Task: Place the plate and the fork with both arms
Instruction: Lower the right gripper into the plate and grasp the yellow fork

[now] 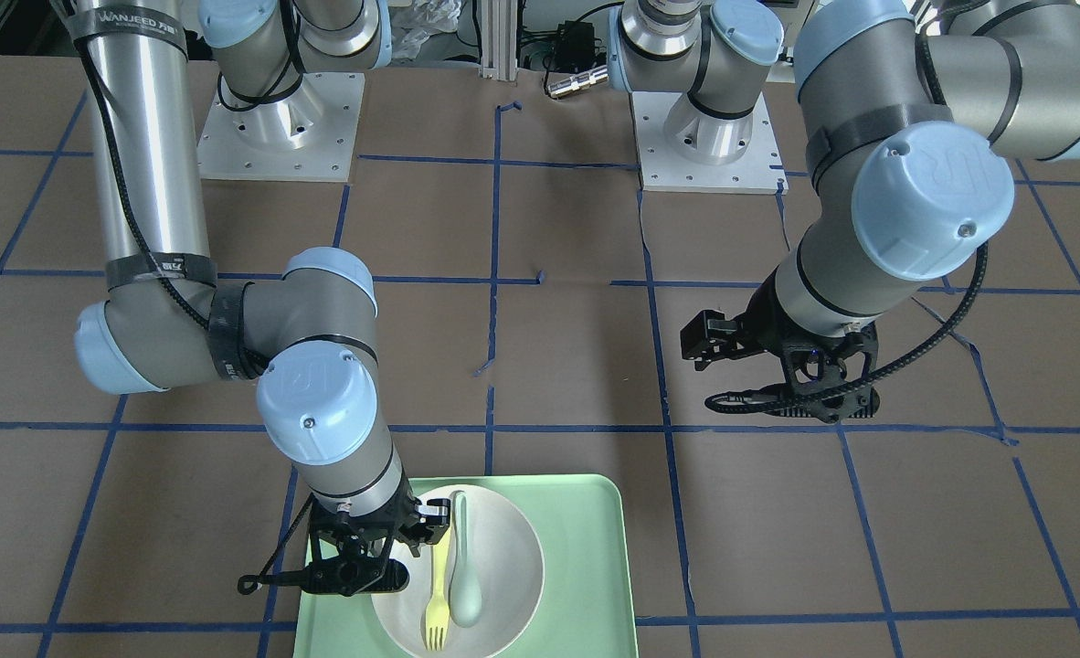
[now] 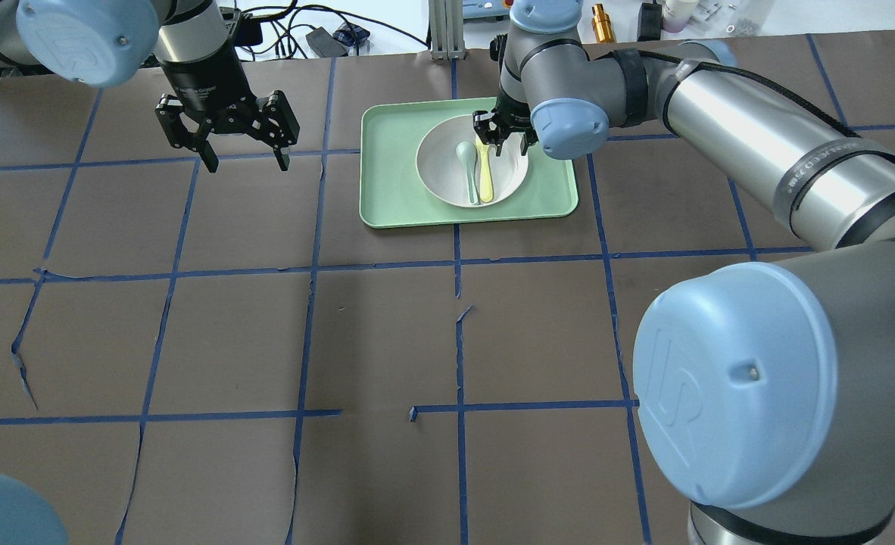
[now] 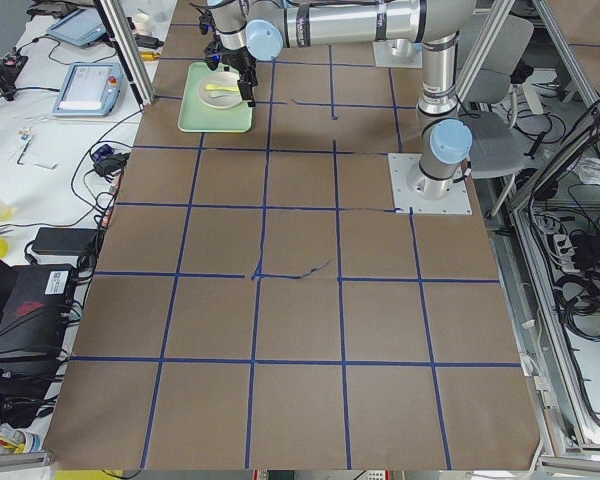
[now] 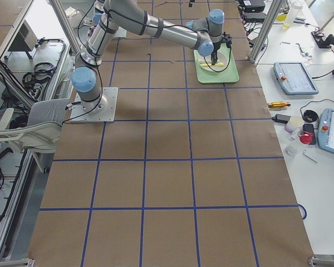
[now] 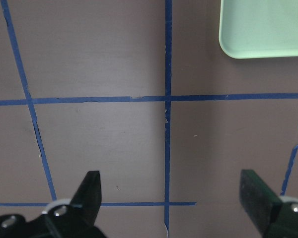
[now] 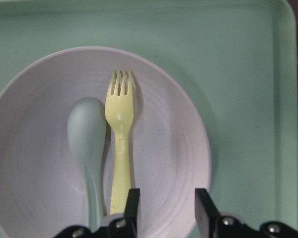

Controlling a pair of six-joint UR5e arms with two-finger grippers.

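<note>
The white plate (image 1: 508,557) sits in a mint-green tray (image 1: 590,548) at the table's far side from the robot. The pale-yellow fork (image 1: 437,610) lies in the plate beside a grey-green spoon (image 1: 464,585). In the right wrist view the fork (image 6: 120,144) lies with its tines pointing away, and its handle end is just by one of my fingers (image 6: 132,206). My right gripper (image 6: 166,208) hovers over the plate (image 6: 164,148) with its jaws a little apart and nothing between them. My left gripper (image 2: 228,147) is wide open over bare table, left of the tray (image 2: 394,174).
The table is brown with a blue tape grid. Both arm bases (image 1: 280,128) stand on white plates at the robot's side. A corner of the tray (image 5: 263,29) shows in the left wrist view. Tablets and cables lie on side benches (image 4: 292,78).
</note>
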